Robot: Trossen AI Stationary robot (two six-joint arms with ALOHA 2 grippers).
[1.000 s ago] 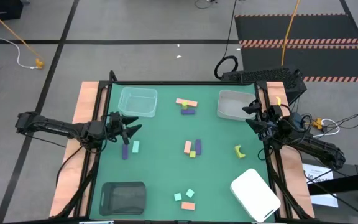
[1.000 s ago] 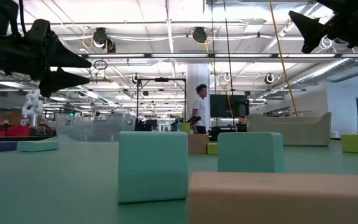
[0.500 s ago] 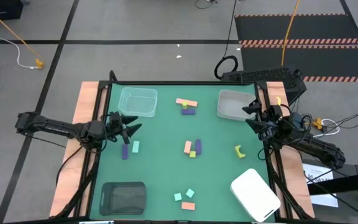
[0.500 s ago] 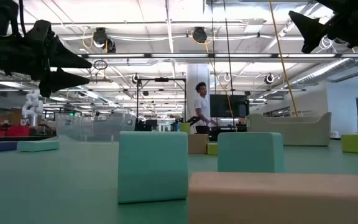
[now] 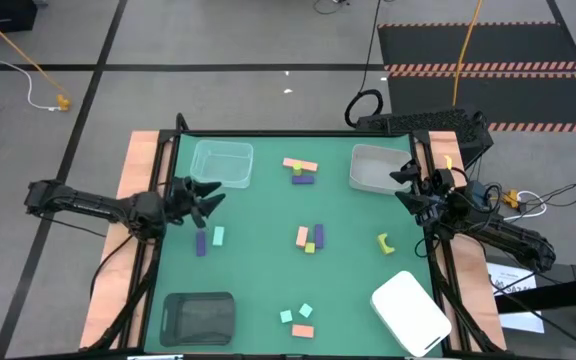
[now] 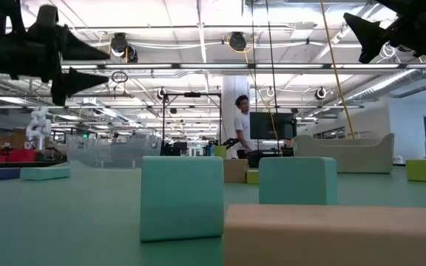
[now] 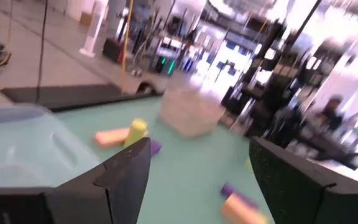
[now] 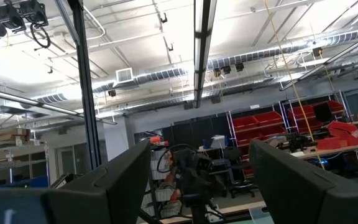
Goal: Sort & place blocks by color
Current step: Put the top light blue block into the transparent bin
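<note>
The blocks lie loose on the green mat. A salmon bar [image 5: 300, 164], a yellow-green piece and a purple block [image 5: 303, 180] lie at the far middle. A purple bar [image 5: 201, 242] and a teal block [image 5: 218, 236] lie at the left. Three blocks [image 5: 310, 238] are clustered in the middle, with a curved yellow-green piece [image 5: 385, 241] to their right. Two teal blocks [image 6: 182, 196] and a salmon bar [image 5: 302, 330] lie near the front edge. My left gripper [image 5: 208, 195] hovers open at the left edge, beyond the purple bar. My right gripper [image 5: 403, 186] hangs open at the right edge, raised.
A clear tray [image 5: 222, 163] stands far left, right by my left gripper, and a pale bin [image 5: 378, 168] stands far right, beside my right gripper. A dark tray [image 5: 199, 318] sits near left, a white tray [image 5: 411, 312] near right. A person walks in the room behind.
My left gripper has tipped upward and risen a little above the mat, staying open. The blocks have not moved.
</note>
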